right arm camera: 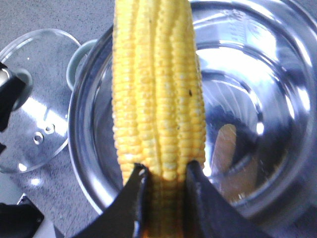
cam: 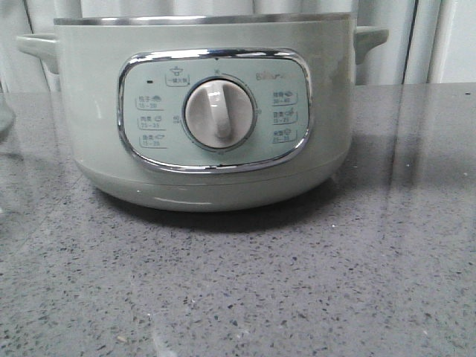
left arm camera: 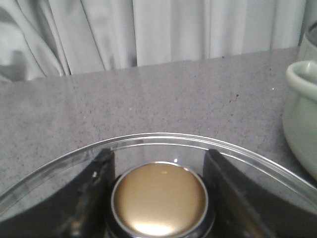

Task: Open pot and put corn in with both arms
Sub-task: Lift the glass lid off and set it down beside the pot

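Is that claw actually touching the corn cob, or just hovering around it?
Touching. In the right wrist view the right gripper has its two dark fingers pressed against both sides of the corn, holding it above the open pot.

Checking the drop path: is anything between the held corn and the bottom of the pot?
Nothing shows there. In the right wrist view the corn, held in the right gripper, hangs over the open pot, whose steel inside looks bare apart from reflections.

Sage-green pot (cam: 97, 111), yellow corn (right arm camera: 158, 89)
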